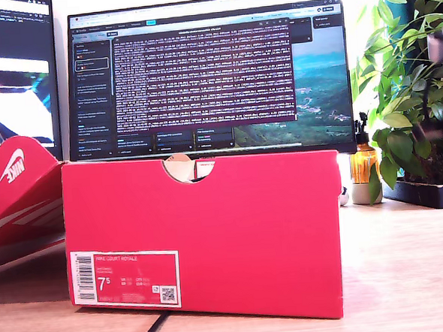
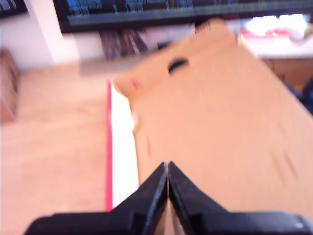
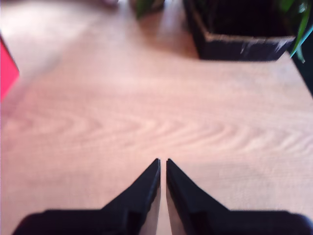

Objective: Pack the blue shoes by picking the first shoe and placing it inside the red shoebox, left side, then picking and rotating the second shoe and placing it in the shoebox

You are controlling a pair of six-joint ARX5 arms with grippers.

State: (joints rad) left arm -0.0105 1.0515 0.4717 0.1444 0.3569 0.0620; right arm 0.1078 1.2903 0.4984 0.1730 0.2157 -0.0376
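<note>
While my first gripper (image 2: pixel 167 169) hangs with its jaws pressed together on nothing, the brown cardboard inside of the red shoebox (image 1: pixel 211 234) spreads below it, blurred, with a red edge beside the wooden table (image 2: pixel 54 147). My second gripper (image 3: pixel 163 164), jaws nearly touching and empty, is above bare tabletop near a dark planter (image 3: pixel 239 29). In the exterior view the bright red box stands mid-table before a monitor (image 1: pixel 208 69), showing a half-round notch and a white label reading 7.5; its swoosh-marked lid (image 1: pixel 16 193) leans at that view's left.
</note>
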